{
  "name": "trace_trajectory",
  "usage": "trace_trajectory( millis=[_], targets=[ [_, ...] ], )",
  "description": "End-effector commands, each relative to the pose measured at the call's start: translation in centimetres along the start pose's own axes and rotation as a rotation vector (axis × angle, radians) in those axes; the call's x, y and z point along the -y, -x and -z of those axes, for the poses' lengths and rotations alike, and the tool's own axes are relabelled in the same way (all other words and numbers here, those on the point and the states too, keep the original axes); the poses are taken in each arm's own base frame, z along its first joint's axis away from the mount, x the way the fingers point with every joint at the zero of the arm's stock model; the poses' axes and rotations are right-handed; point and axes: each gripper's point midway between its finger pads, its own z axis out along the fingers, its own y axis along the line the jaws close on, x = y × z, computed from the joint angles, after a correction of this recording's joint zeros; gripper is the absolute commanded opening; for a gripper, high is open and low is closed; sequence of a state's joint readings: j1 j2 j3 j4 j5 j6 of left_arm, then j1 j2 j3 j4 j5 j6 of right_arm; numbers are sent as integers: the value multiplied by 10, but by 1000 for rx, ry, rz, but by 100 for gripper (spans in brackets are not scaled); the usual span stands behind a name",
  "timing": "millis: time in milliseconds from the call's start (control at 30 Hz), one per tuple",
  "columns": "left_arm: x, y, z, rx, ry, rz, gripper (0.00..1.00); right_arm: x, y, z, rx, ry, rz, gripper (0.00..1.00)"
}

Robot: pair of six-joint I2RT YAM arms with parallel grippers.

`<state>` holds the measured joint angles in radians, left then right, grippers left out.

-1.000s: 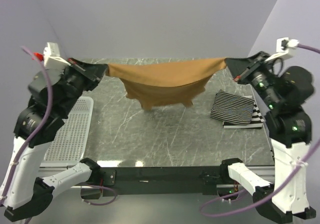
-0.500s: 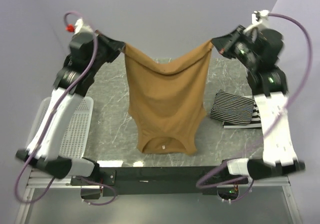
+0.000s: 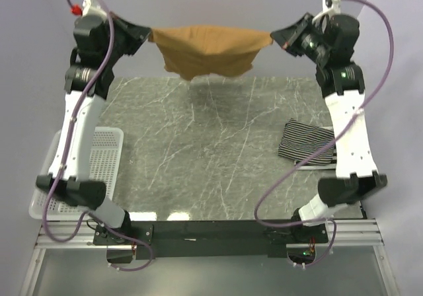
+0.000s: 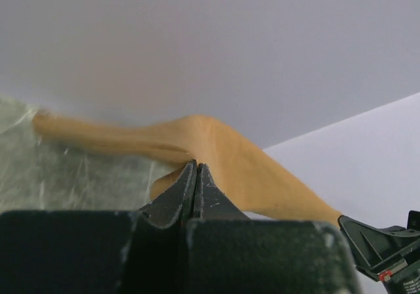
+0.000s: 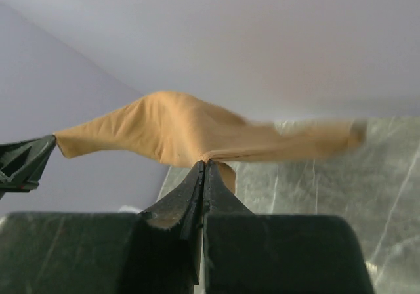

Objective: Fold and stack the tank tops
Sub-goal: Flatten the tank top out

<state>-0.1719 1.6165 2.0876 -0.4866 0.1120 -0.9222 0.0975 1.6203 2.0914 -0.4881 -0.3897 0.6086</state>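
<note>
Counted two arms, two sets of jaws, one basket, one table. Of tops, counted two for certain: one tan top (image 3: 208, 48) up in the air and one thin-striped top (image 3: 305, 144) lying folded on the right side of the table (image 3: 218, 144), partly hidden behind the right arm (image 3: 350, 131). Impossible to tell whether a third lay under the striped one.

Found the tan top well above the far edge of the table, touching nothing below. Hung between both sets of jaws like a short hammock: top edge pulled nearly straight from left to right, the rest sagging in a bunched fold beneath. Gripped at its two upper corners.

Left jaws clenched on the left corner; seen from the left wrist, pressed together with no gap, tan top (image 4: 243, 169) spreading out from the tips and running off toward the right jaws at the lower right of that view. Right jaws likewise clenched on the right corner; seen from the right wrist, closed tight, tan top (image 5: 164, 130) fanning up from the tips and stretching across to the left jaws at the left edge.

Left arm (image 3: 79, 131) reared up tall from its base, reaching far and high, wrist turned inward toward the middle. Right arm mirrored it, raised high, wrist turned inward. Both sets of jaws at about the same height, pointing at each other, well apart.

Basket (image 3: 106, 164), white mesh, at the left edge beside the table, behind the left arm.
</note>
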Motion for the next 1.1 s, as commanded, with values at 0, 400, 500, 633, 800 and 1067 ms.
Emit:
trace_trajectory(
  millis=[0,400,500,633,800,1067],
  targets=[
    [-10,-24,30,-43,-27,-7,1,-2,-15,28,5,15,-3,0],
    [-251,-262,137,-451,444,247,1,216,-317,120,-514,-511,-184,0],
    [-286,-306,170,-516,530,278,1,237,-365,147,-601,-568,-224,0],
    [-300,-333,191,-567,583,290,16,248,-398,177,-643,-610,-260,28],
    [-289,-319,199,-539,609,221,48,240,-374,187,-553,-637,-215,54],
    [-257,-232,163,-332,624,14,57,172,-365,156,-528,-523,-93,55]
  ],
)
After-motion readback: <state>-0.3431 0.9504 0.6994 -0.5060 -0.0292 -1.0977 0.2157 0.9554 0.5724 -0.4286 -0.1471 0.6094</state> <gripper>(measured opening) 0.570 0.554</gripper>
